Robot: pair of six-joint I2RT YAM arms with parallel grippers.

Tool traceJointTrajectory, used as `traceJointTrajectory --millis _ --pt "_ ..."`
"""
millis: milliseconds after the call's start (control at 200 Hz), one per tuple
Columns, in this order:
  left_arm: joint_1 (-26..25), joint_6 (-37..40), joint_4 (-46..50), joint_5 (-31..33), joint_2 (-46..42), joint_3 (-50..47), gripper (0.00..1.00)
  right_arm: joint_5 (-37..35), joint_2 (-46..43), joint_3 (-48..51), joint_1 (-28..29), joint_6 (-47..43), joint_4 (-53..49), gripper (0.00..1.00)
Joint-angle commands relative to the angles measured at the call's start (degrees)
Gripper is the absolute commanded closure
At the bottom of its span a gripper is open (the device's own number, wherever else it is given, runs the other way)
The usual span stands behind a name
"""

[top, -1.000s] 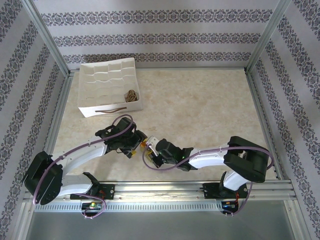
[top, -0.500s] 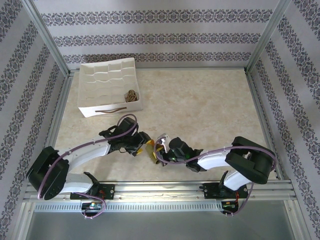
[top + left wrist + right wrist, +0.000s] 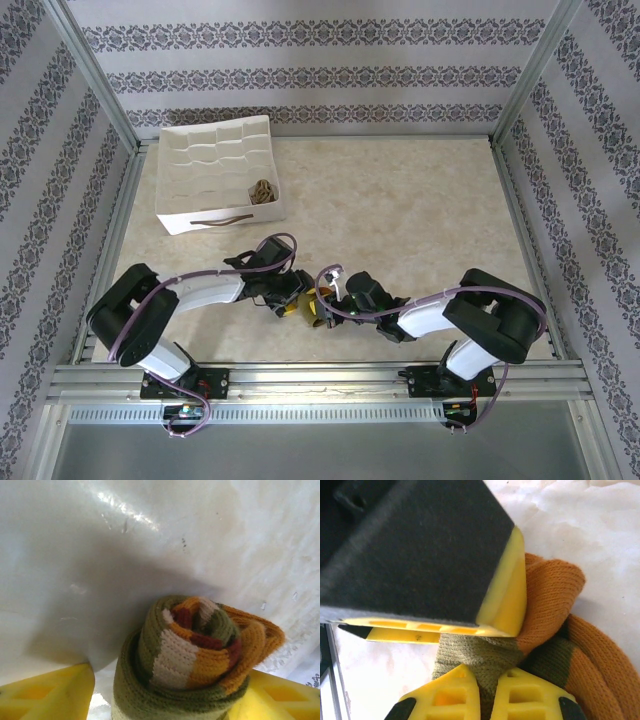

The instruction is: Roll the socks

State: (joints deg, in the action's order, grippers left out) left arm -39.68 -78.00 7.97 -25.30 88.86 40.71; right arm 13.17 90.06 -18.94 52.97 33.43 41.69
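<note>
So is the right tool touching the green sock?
Touching. In the right wrist view the right tool pinches the green sock between its yellow fingertips.

We've got bright, even light; glare streaks the table above the rolled sock, soft shadow left of it, foreground blurry.

The tabletop is a pale cream, marbled surface, glossy enough in the left wrist view to carry bright glints. Walls papered white with bands of dark grey ornament close it in at the back and on both sides. Silver aluminium posts slant up from the back corners. A slotted aluminium rail runs along the near edge. The light is soft and even.
</note>
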Motion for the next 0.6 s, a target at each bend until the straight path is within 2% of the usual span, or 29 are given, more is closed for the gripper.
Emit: traceJointTrajectory --millis 0,75,170,305,450,595 --pt "-2.8 2.5 -2.1 -2.7 5.0 -0.2 0.43 -1.9 5.2 4.1 -0.6 1.1 -18.9 1.0" --pt "-3.0 3.3 -1.8 -2.9 6.7 -0.8 0.6 -2.2 5.2 3.8 -0.8 0.6 -19.1 1.0" --pt "-2.8 3.0 -0.7 -2.4 6.5 -2.7 1.0 -1.8 6.2 1.7 -1.1 -1.9 -21.1 1.0" --pt "1.6 -1.8 -0.8 0.8 -2.7 -11.1 1.0 2.0 11.6 -8.9 -1.1 -11.0 -27.1 1.0" --pt "7.4 -4.0 4.7 4.4 -17.3 -16.8 1.0 9.7 19.9 -27.7 -0.4 -29.1 -37.1 1.0" --pt "8.4 -10.5 12.3 10.1 -32.0 -21.9 1.0 15.1 25.8 -43.9 -0.4 -43.0 -45.9 1.0"
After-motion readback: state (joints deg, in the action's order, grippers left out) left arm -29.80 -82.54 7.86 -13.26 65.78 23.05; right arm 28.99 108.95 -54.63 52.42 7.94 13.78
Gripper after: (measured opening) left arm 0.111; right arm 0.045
